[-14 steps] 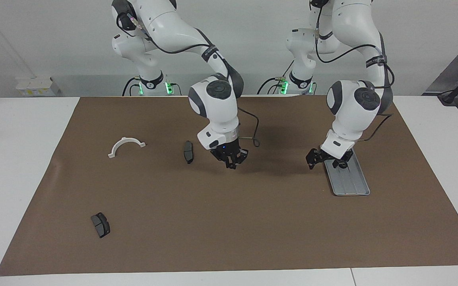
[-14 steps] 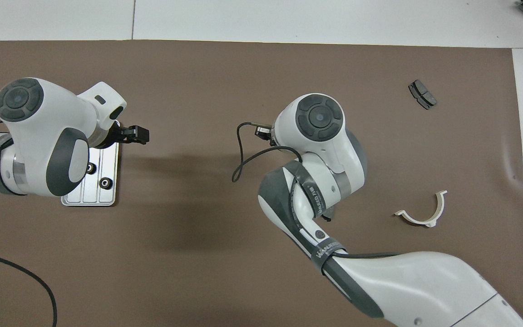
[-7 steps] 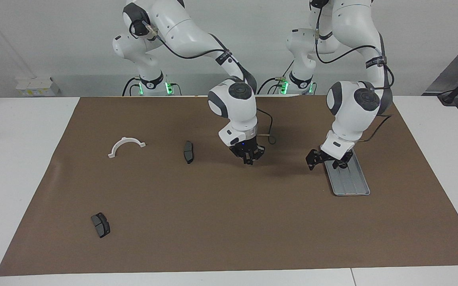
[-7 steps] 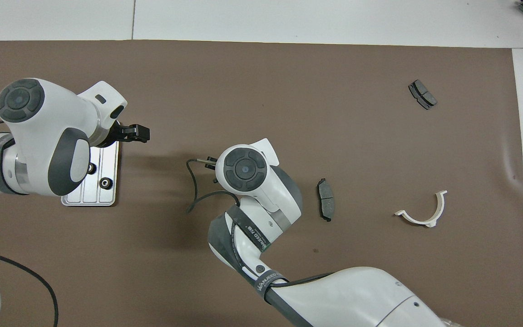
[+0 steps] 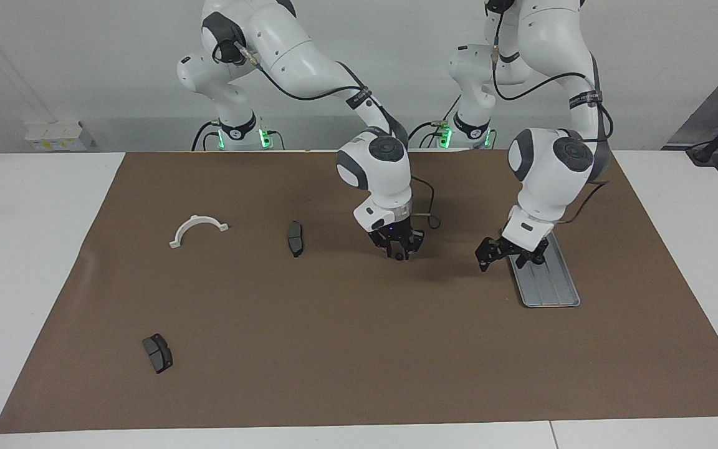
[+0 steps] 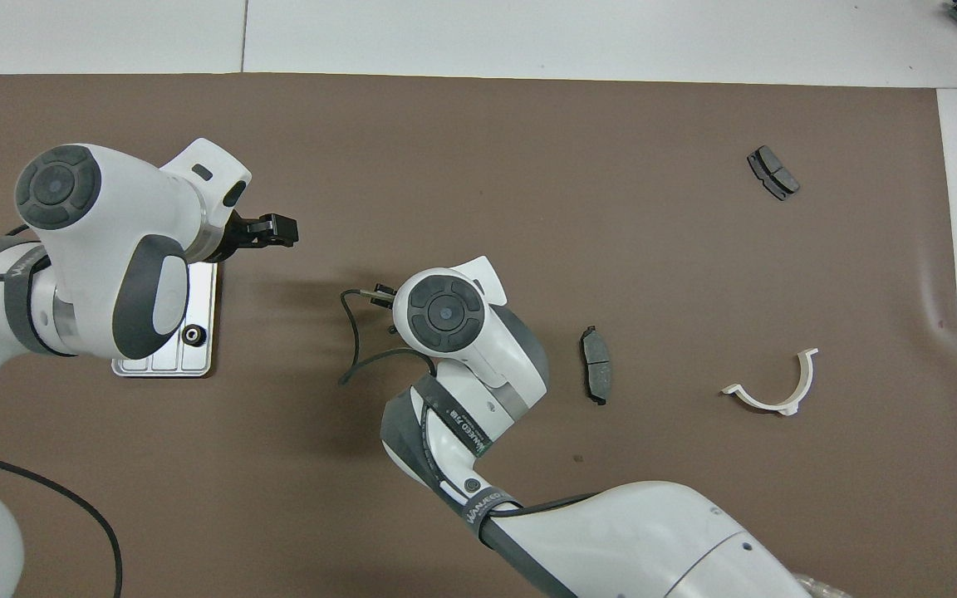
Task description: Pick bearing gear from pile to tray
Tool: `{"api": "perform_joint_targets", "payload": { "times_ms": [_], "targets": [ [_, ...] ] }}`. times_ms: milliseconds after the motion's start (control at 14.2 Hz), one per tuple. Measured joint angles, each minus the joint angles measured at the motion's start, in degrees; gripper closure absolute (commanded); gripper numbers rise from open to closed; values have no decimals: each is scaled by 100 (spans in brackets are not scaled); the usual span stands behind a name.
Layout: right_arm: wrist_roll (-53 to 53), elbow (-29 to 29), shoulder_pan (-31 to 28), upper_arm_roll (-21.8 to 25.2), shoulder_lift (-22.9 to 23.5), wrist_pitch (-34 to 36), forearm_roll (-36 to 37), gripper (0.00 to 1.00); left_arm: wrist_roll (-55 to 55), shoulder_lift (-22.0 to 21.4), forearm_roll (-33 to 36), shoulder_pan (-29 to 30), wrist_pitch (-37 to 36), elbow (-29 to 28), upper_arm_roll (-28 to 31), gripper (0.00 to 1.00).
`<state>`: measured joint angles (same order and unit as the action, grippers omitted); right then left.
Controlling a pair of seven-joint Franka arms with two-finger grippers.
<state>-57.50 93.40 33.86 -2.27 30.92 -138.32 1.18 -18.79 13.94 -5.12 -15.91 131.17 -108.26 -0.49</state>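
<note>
Standing by the tabletop, I am watching the right gripper hanging low over the brown mat. Its fingers are spread wide, pinching nothing at their tips. In the facing view the tray is lying at three o'clock from it, toward the left arm's end of the tabletop. An open strip of mat is showing between the two grippers.

The left gripper is hovering just off the tray's nine o'clock edge, reaching out toward the right one. It is spread wide. From overhead, one black round piece is sitting in the tray near its six o'clock end, while the left arm is covering much of the rest.

The pile's other parts are lying well apart. One brake pad is at nine o'clock from the right gripper, and the white half-ring is further out the same way. A second brake pad is lying near the mat's seven o'clock corner. A wide stretch of mat toward six o'clock is offering free room.

Since a second ago the right gripper has been travelling from beside the nearer brake pad toward the tray. That pad is now uncovered overhead. The left gripper has edged outward. Two pieces were showing in the tray before.
</note>
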Motion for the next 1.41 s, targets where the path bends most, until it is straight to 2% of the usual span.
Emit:
{"api": "perform_joint_targets", "payload": {
  "times_ms": [211, 423, 845, 1056, 1408],
  "targets": [
    [575, 462, -648, 1, -751, 148, 0, 0, -754, 167, 10, -709, 161, 17, -1, 9],
    [1283, 871, -1219, 2, -1561, 812, 1, 0, -1187, 489, 199, -1291, 339, 22, 3, 13],
    [2805, 884, -2253, 2, -2670, 2058, 0, 0, -1245, 606, 269, -1724, 315, -192, 14, 31],
    [3549, 580, -2618, 4, -2937, 2791, 1, 0, -1247, 605, 276, -1797, 278, -334, 19, 43],
    [4651, -212, -3073, 6, -2896, 3968, 3, 0, -1247, 604, 282, -1835, 276, -394, 30, 59]
  ]
}}
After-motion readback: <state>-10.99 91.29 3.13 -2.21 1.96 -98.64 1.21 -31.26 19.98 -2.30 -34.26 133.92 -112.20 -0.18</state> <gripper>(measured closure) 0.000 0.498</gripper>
